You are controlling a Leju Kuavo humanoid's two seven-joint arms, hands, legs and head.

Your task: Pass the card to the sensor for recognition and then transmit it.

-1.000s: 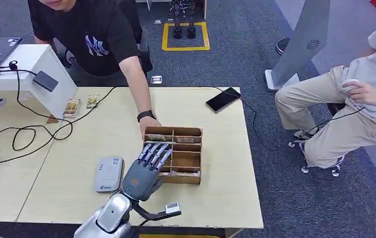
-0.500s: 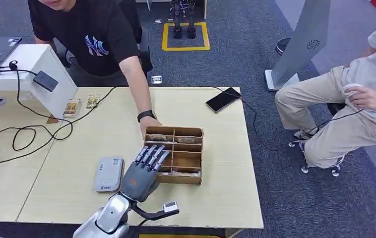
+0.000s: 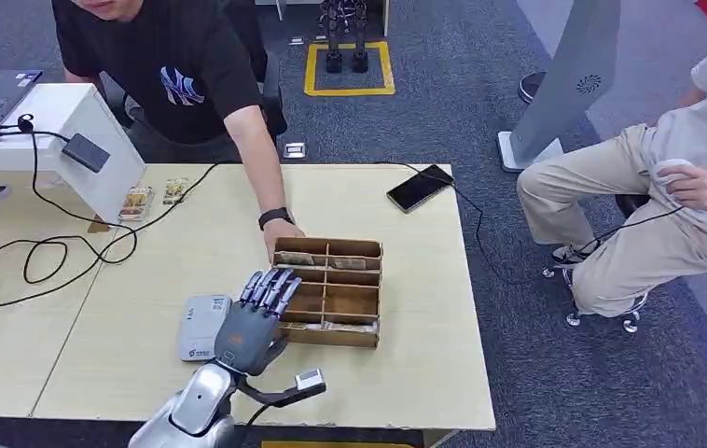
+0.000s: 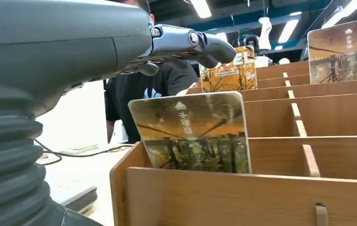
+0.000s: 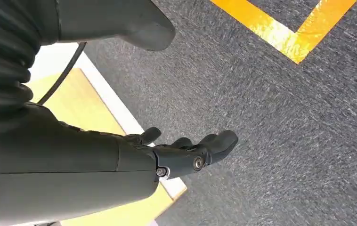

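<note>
Several compartments divided the wooden box (image 3: pixel 328 303) that sat on the bench (image 3: pixel 145 373), and cards stood upright in some of them. From my left wrist, one card (image 4: pixel 193 133) with an autumn-coloured picture leaned in the nearest corner compartment, another card (image 4: pixel 227 73) stood in a compartment further back, and a third card (image 4: pixel 344 49) stood toward the box's other side. My left hand (image 3: pixel 255 322) hovered at the box's near left corner with its fingers (image 3: pixel 273 287) spread and extended over the edge of the box, holding nothing; I could not tell whether they touched the wood. The card reader (image 3: pixel 202 327), a flat grey device, lay on the bench just beside my left hand, on the side away from the box. A person's hand (image 3: pixel 282 235) rested at the far left corner of the box. My right hand (image 5: pixel 176 155) hung beside the bench edge above the grey carpet, fingers loosely apart and empty. A phone (image 3: pixel 420 188) lay on the bench well beyond the box, with a cable running to it.
</note>
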